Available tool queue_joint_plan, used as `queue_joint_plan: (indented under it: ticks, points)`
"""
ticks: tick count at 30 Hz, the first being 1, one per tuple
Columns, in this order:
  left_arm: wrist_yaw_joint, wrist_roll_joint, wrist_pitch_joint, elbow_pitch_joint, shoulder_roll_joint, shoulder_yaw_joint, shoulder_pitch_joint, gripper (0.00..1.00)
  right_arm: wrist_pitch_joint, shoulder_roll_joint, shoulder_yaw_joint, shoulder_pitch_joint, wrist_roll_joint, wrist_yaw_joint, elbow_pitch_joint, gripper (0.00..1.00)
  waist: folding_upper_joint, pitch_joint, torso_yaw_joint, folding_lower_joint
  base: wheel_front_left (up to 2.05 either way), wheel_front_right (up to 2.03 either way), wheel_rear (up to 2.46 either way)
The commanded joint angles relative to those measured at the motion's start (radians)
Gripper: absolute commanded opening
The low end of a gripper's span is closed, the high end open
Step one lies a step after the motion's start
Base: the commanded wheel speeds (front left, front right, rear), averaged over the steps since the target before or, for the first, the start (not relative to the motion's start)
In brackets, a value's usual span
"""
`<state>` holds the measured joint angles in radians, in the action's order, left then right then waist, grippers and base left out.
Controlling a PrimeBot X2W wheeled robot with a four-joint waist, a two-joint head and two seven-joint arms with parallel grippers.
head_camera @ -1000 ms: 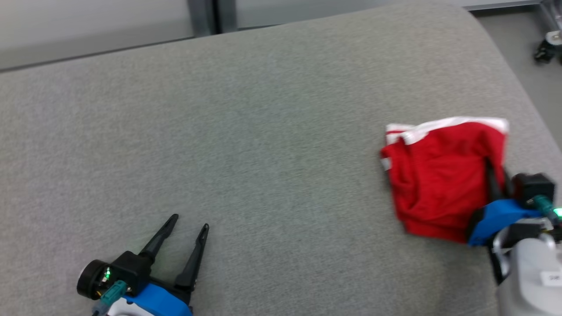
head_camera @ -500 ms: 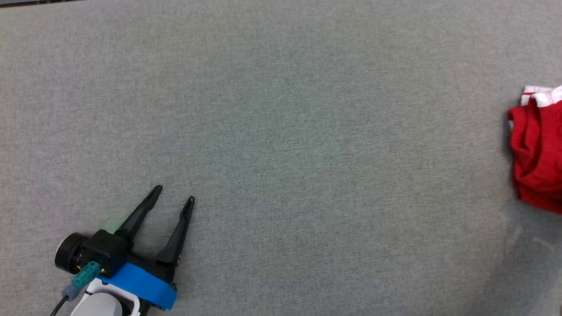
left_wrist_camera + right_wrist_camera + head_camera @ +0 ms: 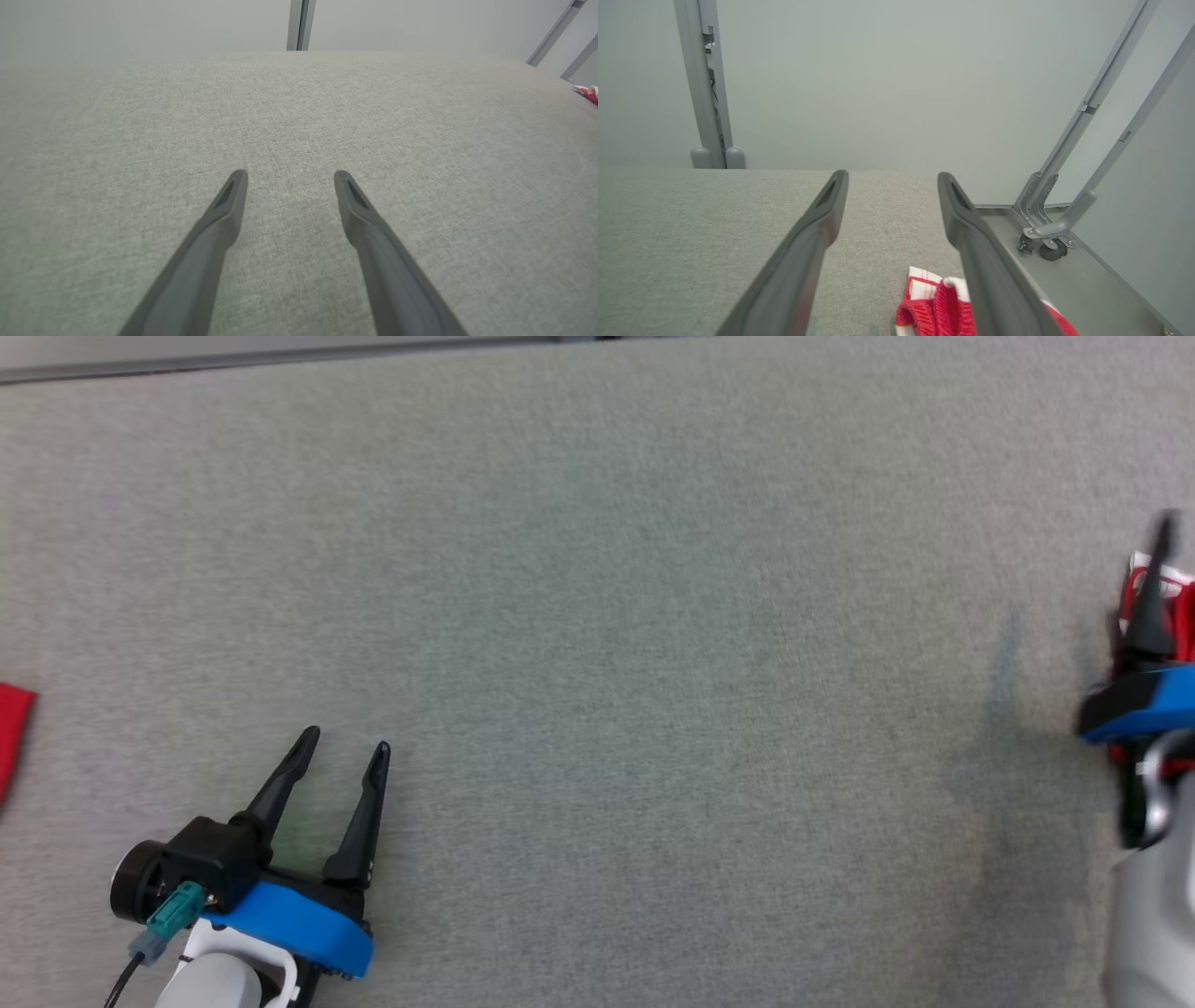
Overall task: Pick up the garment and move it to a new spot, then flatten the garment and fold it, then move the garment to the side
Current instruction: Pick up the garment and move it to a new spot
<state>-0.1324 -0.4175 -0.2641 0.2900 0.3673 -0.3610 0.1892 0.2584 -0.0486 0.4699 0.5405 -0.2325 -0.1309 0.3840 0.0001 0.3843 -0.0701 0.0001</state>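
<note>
We see left claw [image 3: 289, 176] spread wide, empty, over grey fabric worktop [image 3: 140, 121] — red-and-white garment [image 3: 589, 92] peeking at far right edge, well apart. Grey post [image 3: 299, 25] beyond — pale wall [image 3: 140, 23] behind.

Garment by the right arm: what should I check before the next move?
1. The right end effector is open, gripping nothing: ok.
2. The left end effector is open and empty: ok.
3. The garment lies on the table near its right edge: ok.
4. The garment is neatly folded: cannot tell.
5. The right end effector is clear of the garment: cannot tell.
6. The red piece at the head view's left edge is identified: cannot tell.
</note>
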Motion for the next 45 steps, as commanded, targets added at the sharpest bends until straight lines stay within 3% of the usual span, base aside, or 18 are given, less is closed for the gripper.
queue_joint_plan:
  ticks: [1, 6, 13, 29, 45]
  points:
    - [0.003, 0.005, 0.0, 0.003, -0.004, 0.01, 0.001, 1.0, 0.006, -0.005, -0.014, -0.016, 0.013, 0.0, 0.003, 1.0, -0.0001, -0.009, 0.0, -0.0001, 0.0, 0.0, 0.0]
    - [0.003, 0.028, 0.0, 0.037, -0.052, 0.064, 0.005, 1.0, 0.007, -0.005, -0.218, -0.097, 0.152, 0.0, -0.013, 1.0, -0.0001, -0.068, 0.039, -0.0001, 0.0, 0.0, 0.0]
    - [0.003, 0.063, 0.0, 0.104, -0.113, 0.141, -0.015, 1.0, 0.007, -0.005, -0.356, -0.215, 0.271, 0.0, 0.051, 1.0, -0.0001, -0.162, 0.088, -0.0001, 0.0, 0.0, 0.0]
    - [0.003, 0.16, 0.0, 0.253, -0.205, 0.283, -0.051, 1.0, 0.007, -0.005, -0.422, -0.29, 0.304, 0.0, 0.175, 1.0, -0.0001, -0.368, 0.089, -0.0001, 0.0, 0.0, 0.0]
    - [0.003, 0.198, 0.0, 0.275, -0.25, 0.338, -0.065, 1.0, 0.007, -0.005, -0.454, -0.304, 0.331, 0.0, 0.207, 1.0, -0.0001, -0.391, 0.081, -0.0001, 0.0, 0.0, 0.0]
